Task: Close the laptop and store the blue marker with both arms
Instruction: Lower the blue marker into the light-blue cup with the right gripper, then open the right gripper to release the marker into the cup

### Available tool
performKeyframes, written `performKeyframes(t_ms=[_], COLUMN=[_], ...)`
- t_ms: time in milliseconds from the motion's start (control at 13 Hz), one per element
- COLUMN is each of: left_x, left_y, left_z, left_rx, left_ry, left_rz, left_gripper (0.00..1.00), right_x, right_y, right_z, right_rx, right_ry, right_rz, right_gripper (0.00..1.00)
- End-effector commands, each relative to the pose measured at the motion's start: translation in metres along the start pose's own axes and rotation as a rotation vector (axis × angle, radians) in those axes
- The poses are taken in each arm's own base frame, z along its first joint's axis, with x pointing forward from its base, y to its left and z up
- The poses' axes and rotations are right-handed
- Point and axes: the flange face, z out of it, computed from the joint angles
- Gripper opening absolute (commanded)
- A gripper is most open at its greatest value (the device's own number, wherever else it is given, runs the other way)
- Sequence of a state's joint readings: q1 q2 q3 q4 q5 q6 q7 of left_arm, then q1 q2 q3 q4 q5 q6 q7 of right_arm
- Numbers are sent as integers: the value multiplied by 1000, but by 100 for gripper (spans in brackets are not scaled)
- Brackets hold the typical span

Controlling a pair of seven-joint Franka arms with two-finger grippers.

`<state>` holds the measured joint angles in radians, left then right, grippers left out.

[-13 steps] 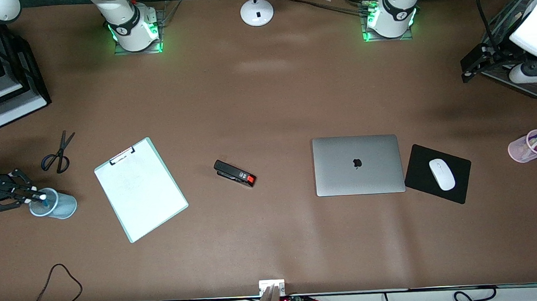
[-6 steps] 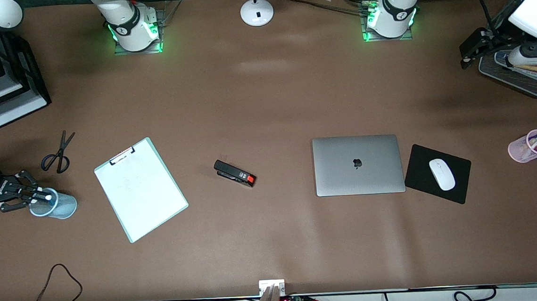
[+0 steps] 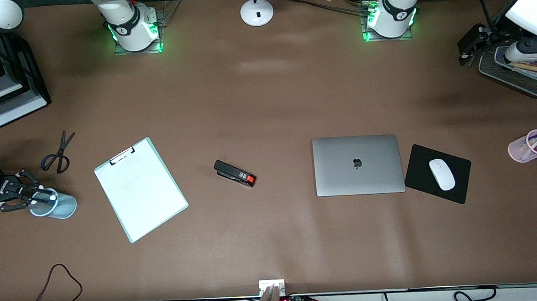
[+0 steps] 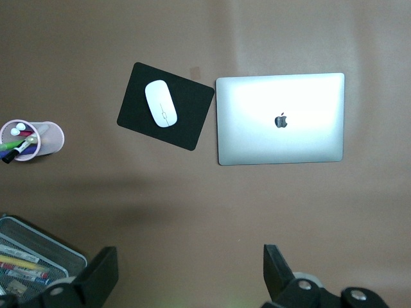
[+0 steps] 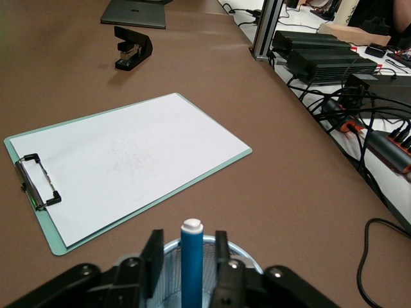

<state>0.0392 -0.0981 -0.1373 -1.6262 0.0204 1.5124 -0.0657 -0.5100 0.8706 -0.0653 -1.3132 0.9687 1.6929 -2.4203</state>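
Note:
The laptop [image 3: 358,164] lies shut, silver lid up, on the brown table; it also shows in the left wrist view [image 4: 280,119]. The blue marker [image 5: 191,263] stands upright in a light blue mesh cup [image 3: 62,208] at the right arm's end of the table, its white end [image 3: 53,197] up. My right gripper [image 3: 35,196] is over the cup's rim with its fingers [image 5: 153,260] open on either side of the marker, a gap on each side. My left gripper [image 3: 471,46] is open and empty, high over the table beside a wire tray.
A clipboard [image 3: 139,188] and a black stapler [image 3: 234,173] lie between the cup and the laptop, and scissors lie near the cup. A white mouse [image 3: 441,174] on a black pad, a pink pen cup [image 3: 530,146] and a wire tray [image 3: 518,74] are at the left arm's end.
The marker's white end has shifted toward the middle of the cup between the right fingers. The left arm has drawn back toward its base, uncovering the wire tray.

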Motion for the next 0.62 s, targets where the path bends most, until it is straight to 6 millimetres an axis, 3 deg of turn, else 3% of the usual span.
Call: performKeyframes(t_ms=[0, 154, 308, 538], left_x=[-7, -7, -14, -12], left_y=[-1, -5, -1, 1], left_z=[2, 7, 11, 28], left_rx=[-25, -25, -23, -23], left_ry=[11, 12, 37, 46], left_rz=[19, 13, 18, 19], left_gripper=[100, 100, 100, 100], right_x=[2, 13, 37, 108], right_y=[3, 4, 6, 20], right_z=[-11, -17, -29, -55], right_rx=[-21, -1, 46, 87], right_ry=[39, 45, 16, -101], right_rz=[-5, 22, 110, 191], right_gripper=[100, 100, 100, 100])
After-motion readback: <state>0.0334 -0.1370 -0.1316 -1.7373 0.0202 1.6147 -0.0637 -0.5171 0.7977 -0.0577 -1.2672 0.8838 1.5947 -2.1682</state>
